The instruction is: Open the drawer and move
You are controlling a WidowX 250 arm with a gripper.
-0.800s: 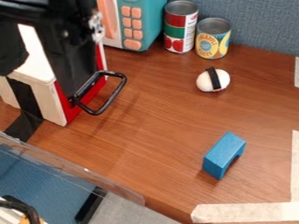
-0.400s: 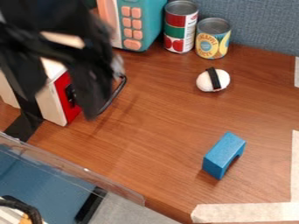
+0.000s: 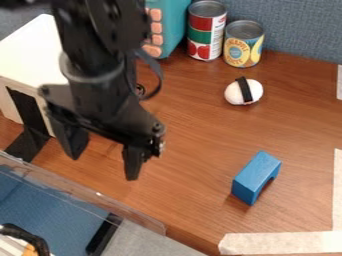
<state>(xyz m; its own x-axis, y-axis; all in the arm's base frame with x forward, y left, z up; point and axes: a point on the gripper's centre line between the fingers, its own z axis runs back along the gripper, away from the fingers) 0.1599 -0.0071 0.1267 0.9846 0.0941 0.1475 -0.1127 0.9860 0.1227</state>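
Observation:
The gripper (image 3: 103, 162) hangs over the table at left of centre, its two fingers spread apart, open, with nothing seen between them. It stands in front of the white drawer box (image 3: 27, 55) at the upper left, hiding the red front and the black handle. Black tape runs down the box's near side. Right of the gripper, a blue arch-shaped block (image 3: 254, 175) rests on the wood. Farther back lies a white egg-shaped piece with a black band (image 3: 244, 92).
Two cans, one with a red and green label (image 3: 206, 32) and a yellow one (image 3: 243, 45), stand at the back beside a teal toy microwave (image 3: 170, 25). A transparent edge (image 3: 87, 192) borders the lower left; pale tape (image 3: 280, 243) marks the lower right.
The gripper has come down and toward the camera from the upper left, passing in front of the box. It now covers the red front and handle seen before. Block and egg-shaped piece stayed put.

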